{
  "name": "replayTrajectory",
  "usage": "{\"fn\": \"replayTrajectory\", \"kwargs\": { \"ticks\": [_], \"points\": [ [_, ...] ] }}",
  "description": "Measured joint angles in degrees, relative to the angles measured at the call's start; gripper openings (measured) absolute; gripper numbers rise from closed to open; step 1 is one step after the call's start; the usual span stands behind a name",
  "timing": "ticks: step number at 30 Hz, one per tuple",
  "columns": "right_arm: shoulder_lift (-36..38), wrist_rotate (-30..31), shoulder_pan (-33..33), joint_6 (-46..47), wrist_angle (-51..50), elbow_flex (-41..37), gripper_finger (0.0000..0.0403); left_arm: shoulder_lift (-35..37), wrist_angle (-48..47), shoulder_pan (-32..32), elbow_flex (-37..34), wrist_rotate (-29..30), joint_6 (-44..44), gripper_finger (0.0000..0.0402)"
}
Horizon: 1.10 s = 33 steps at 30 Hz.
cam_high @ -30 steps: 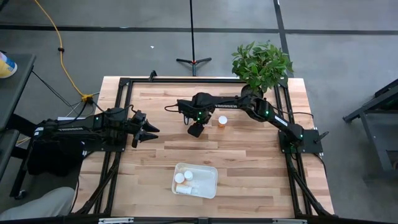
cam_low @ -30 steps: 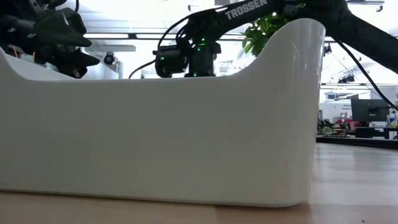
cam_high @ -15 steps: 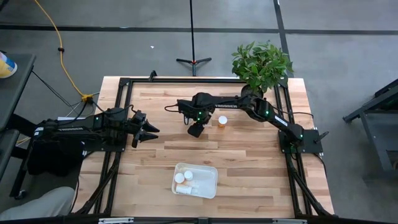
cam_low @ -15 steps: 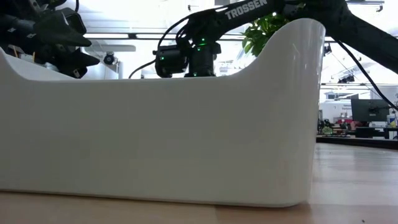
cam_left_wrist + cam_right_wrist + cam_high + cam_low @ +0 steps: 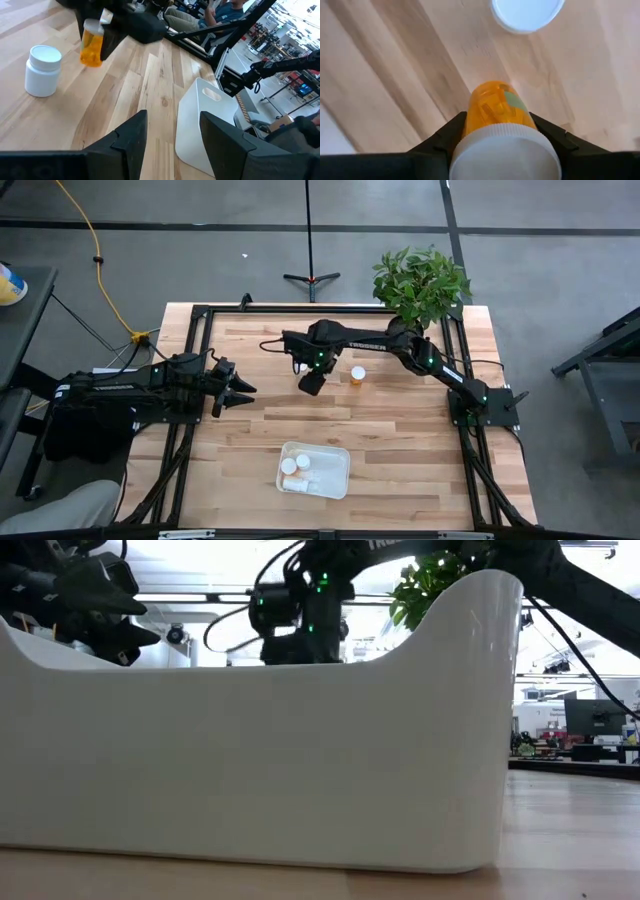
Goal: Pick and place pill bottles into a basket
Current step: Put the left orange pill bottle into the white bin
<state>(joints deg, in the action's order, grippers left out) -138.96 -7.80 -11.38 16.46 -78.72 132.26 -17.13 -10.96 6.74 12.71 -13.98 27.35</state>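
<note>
White basket [image 5: 335,470] sits at the table's 6 o'clock with bottles [image 5: 290,467] inside; one orange bottle [image 5: 92,44] is held aloft, another [image 5: 357,374] stands mid-table.

Basket [image 5: 250,760] wall hides contents in low view — held bottle's [image 5: 502,135] cap cropped.

Two arms, one basket [image 5: 333,463], one plant [image 5: 420,281], six visible pill bottles [image 5: 357,374].
</note>
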Motion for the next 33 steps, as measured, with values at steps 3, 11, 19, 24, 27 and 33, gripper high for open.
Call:
{"fn": "replayTrajectory", "kwargs": {
  "ticks": [3,11,19,24,27,33],
  "points": [
    [0.22,0.17,0.46,-0.03,-1.61,2.86,0.0170,0.00,0.00,0.00,0.00,0.00,-0.02,0.0216],
    [2.82,-2.87,3.94,0.54,-5.10,1.94,0.0169,-0.02,-0.17,0.00,0.00,0.02,-0.04,0.0216],
    [3.78,-3.73,9.07,2.03,-6.18,2.69,0.0169,-0.02,-0.51,0.00,0.00,0.07,-0.04,0.0216],
    [4.44,-4.34,13.26,5.41,-5.30,2.73,0.0169,-0.02,-1.49,0.00,0.00,0.13,-0.05,0.0216],
    [4.46,-4.64,16.02,7.74,-4.38,2.73,0.0169,0.00,-1.63,-0.02,0.00,0.15,-0.04,0.0216],
    [4.46,-4.80,21.06,13.77,-0.82,2.73,0.0169,-0.02,-1.67,0.00,0.00,0.13,-0.64,0.0216]
  ]
}}
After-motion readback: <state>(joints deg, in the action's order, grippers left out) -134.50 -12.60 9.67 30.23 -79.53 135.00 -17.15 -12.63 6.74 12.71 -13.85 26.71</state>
